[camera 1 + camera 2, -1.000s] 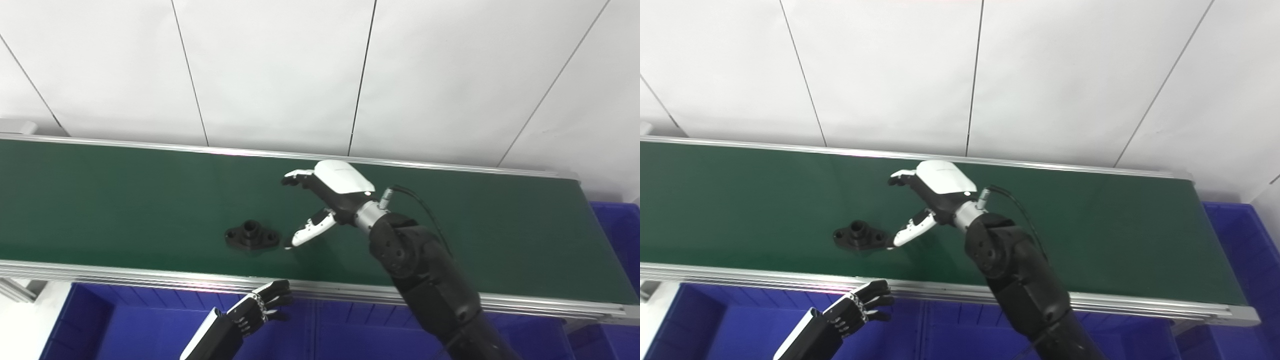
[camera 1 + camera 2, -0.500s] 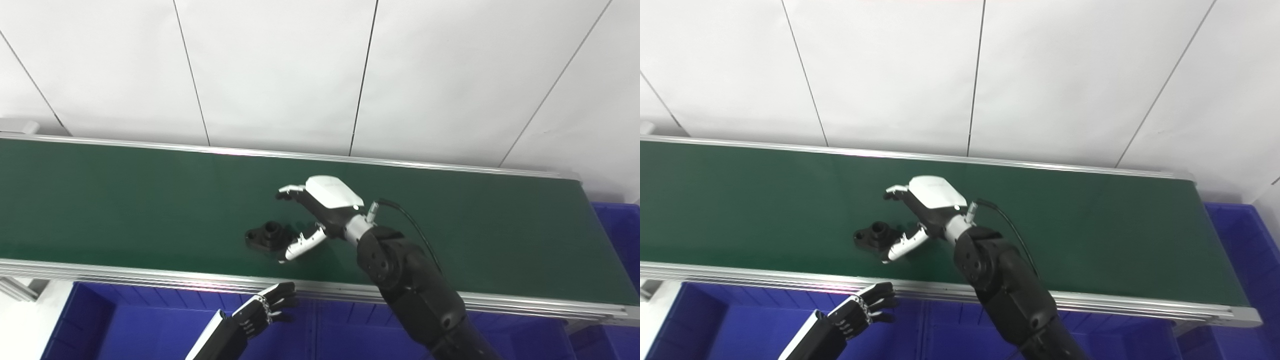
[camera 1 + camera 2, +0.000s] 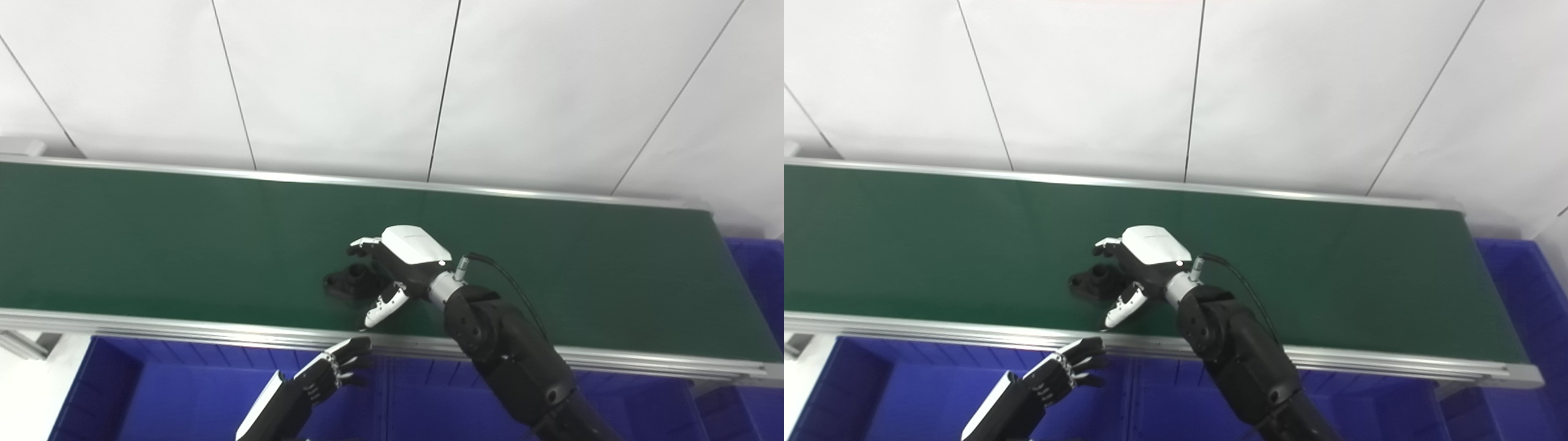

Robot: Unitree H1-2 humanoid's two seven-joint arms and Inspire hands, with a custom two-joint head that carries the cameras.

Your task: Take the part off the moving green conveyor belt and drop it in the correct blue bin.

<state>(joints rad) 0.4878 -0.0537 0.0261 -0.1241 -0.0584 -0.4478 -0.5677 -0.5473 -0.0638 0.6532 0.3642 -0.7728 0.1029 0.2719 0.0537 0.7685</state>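
White panels back your green belt, where the black part lies between the spread fingers and thumb of your right hand, not visibly clamped, while your left hand hangs open over the blue bin.

- Right hand straddles the black part on the belt, fingers apart.
- Left hand hovers at 6 o'clock over a bin.

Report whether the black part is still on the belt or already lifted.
On the belt. The black part lies flat on the green conveyor belt; the right hand brackets it, fingers apart, not closed on it.
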